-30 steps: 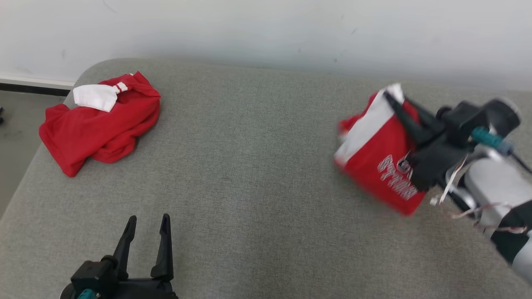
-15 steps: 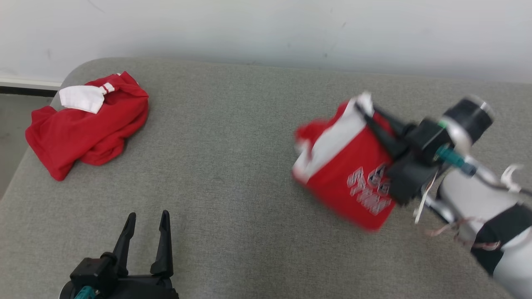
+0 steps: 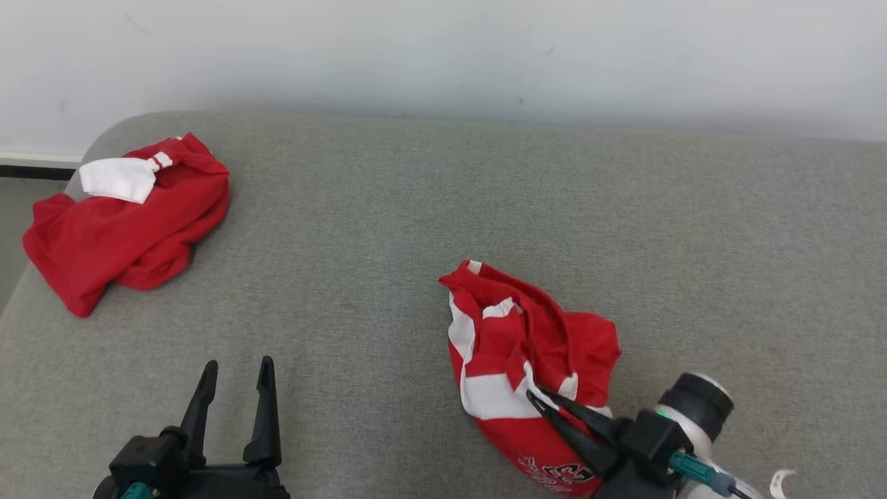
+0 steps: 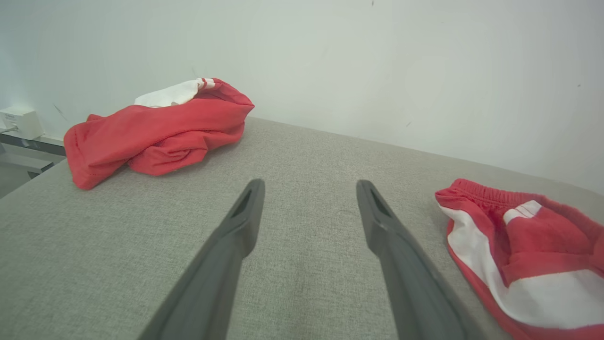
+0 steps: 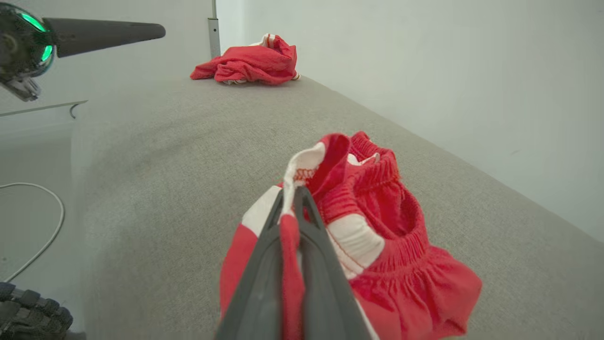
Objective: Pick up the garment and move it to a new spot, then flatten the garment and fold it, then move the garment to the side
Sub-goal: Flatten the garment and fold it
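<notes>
Bare indoor test room, likely lab: grey fabric-covered platform (image 3: pixel 388 229); plain white wall (image 3: pixel 443 48) directly behind platform; loose cable (image 5: pixel 61 210) on floor (image 5: pixel 33 151) beside platform.

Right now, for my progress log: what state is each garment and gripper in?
right gripper, shut on the red and white shorts
left gripper, open, empty
red and white shorts, crumpled on the grey cushion, one edge pinched
red garment, bunched in a heap at the cushion's far left corner, untouched
</notes>
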Robot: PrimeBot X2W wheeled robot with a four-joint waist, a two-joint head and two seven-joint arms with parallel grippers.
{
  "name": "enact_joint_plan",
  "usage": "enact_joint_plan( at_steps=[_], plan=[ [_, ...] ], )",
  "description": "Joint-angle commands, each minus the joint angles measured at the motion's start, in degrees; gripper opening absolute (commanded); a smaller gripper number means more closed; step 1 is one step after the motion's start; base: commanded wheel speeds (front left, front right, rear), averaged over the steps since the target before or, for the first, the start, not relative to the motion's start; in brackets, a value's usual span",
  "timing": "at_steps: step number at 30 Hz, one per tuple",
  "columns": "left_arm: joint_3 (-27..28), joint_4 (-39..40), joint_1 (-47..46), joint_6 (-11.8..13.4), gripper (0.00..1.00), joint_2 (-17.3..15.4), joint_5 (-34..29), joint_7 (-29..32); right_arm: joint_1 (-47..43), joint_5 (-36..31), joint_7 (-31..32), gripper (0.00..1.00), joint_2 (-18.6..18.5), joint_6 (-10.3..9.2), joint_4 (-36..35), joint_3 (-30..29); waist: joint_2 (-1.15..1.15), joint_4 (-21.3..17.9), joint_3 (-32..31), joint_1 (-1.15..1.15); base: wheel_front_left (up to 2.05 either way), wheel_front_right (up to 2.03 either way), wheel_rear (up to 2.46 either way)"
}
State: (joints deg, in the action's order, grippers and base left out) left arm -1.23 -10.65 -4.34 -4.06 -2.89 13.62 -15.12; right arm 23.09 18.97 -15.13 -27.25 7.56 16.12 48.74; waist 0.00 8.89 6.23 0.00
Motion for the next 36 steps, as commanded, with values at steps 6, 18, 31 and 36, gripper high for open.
enact_joint_plan(
  at_steps=[6,18,31,36],
  plan=[
    [0.02,-0.04,0.47,-0.22,1.00,-0.02,-0.32,-0.05,-7.12,-0.95,-0.02,1.00,1.56,-0.15,-6.17,-7.53,0.00,-1.13,-0.24,0.00,0.00,0.00,0.00],
    [0.59,0.02,1.55,-0.37,1.00,-0.02,-0.72,-0.05,-18.74,-2.26,-0.02,1.00,6.18,-0.15,-13.78,-25.89,0.00,-1.60,-1.99,0.00,0.00,0.00,0.00],
    [2.01,1.29,2.55,-1.16,1.00,-0.01,-2.80,-0.05,-25.78,-2.13,-0.01,1.00,11.91,-0.15,-11.84,-37.80,0.00,-1.85,-3.27,0.00,0.00,0.00,0.00],
    [2.66,1.81,2.95,-1.46,1.00,-0.01,-3.69,-0.05,-24.42,-1.07,-0.02,1.00,11.04,-0.15,-10.38,-36.07,0.00,-1.77,-3.59,0.00,0.00,0.00,0.00]
  ],
)
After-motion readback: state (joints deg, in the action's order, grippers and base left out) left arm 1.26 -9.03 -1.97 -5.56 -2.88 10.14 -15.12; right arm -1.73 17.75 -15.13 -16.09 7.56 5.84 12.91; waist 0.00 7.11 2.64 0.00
